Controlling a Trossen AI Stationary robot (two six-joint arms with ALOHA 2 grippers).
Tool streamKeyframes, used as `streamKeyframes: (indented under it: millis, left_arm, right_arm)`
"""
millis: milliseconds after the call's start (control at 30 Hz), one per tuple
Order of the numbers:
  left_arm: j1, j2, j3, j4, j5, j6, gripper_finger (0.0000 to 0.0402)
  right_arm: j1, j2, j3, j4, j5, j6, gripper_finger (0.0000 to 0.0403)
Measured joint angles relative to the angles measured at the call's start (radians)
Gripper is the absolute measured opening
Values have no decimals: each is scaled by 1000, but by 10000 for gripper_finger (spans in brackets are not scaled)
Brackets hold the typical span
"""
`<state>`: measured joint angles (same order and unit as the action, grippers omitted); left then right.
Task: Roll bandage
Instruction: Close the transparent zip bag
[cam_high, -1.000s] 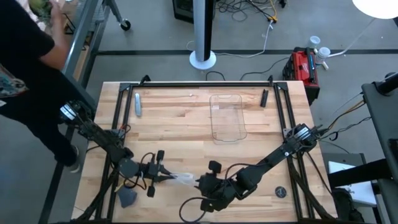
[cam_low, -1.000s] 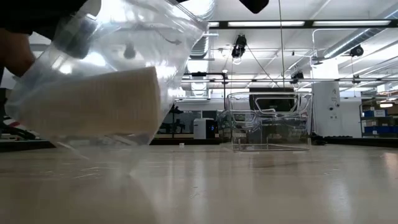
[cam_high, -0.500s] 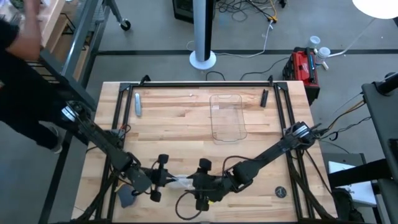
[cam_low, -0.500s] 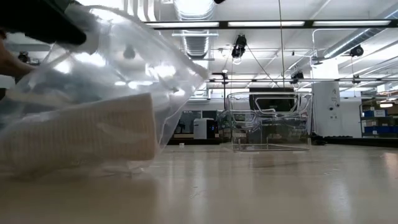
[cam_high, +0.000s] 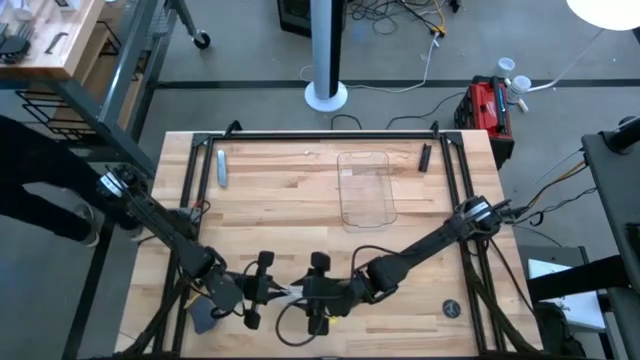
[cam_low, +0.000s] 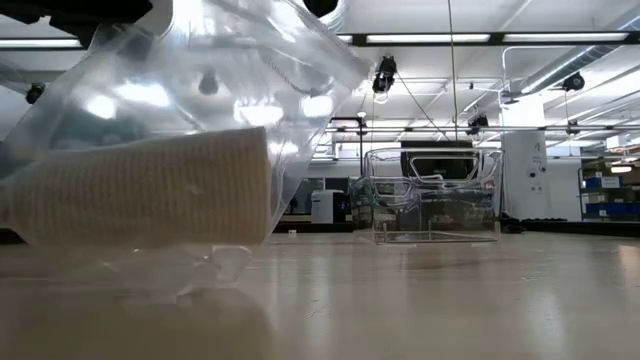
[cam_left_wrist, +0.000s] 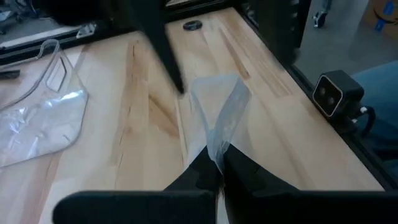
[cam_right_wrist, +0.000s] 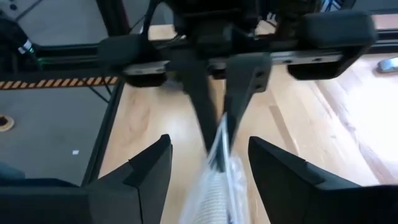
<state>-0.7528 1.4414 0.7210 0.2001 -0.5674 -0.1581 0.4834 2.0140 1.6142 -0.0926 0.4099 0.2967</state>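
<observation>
- Tabletop (cam_high: 300, 190): the clear tray (cam_high: 365, 189) sits toward the far edge.
- Plastic wrapper (cam_low: 190, 130) (clear, wrinkly) holds the bandage (cam_low: 140, 200), near the front edge.
- Left gripper (cam_left_wrist: 212, 163): jaws closed on the wrapper.
- Right gripper (cam_right_wrist: 208, 158): jaws spread, straddling it.

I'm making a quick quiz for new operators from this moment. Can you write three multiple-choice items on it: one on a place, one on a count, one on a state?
1. Where is the clear tray?
A. In the far middle of the table
B. At the near left corner
C. Off the table

2. How many robot arms meet at the wrapped bandage?
A. None
B. One
C. Two

3. What is the left pincer doing?
A. Hanging open above the tray
B. Shut on the clear plastic wrapper
C. Resting on the floor

Answers:
1. A, the high view shows it empty near the table's far edge.
2. C, the left pincer and right pincer face each other at the near edge.
3. B, the left wrist view shows its fingers pinching the wrapper's edge.
</observation>
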Motion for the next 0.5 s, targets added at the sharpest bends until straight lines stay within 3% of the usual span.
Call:
streamKeyframes:
  millis: [500]
  left_arm:
    - [-4,-1,53,15,0,102,0]
  right_arm:
    - [-4,0,0,6,0,18,181]
